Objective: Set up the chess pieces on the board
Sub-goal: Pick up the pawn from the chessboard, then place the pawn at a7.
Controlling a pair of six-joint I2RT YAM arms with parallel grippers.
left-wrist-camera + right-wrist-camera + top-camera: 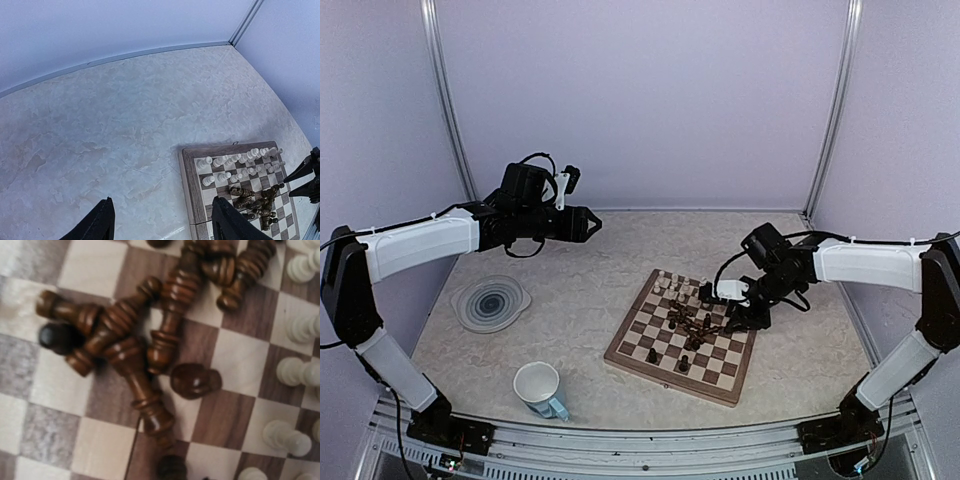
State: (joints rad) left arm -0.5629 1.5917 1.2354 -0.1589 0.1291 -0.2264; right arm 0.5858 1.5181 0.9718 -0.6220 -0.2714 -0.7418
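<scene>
At centre of board [718, 378], dark chess pieces [131, 356] lie heaped beneath right end effector [738, 318], which looks parted & empty. Left end effector [593, 224] is spread, idle. Pcs prob. light, hard, roll-prone; pinch at narrow waist.

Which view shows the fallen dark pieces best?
The right wrist view: the dark pieces fill it, lying tangled on the board. The top view shows only a small dark cluster; the left wrist view shows them tiny at its lower right.
</scene>
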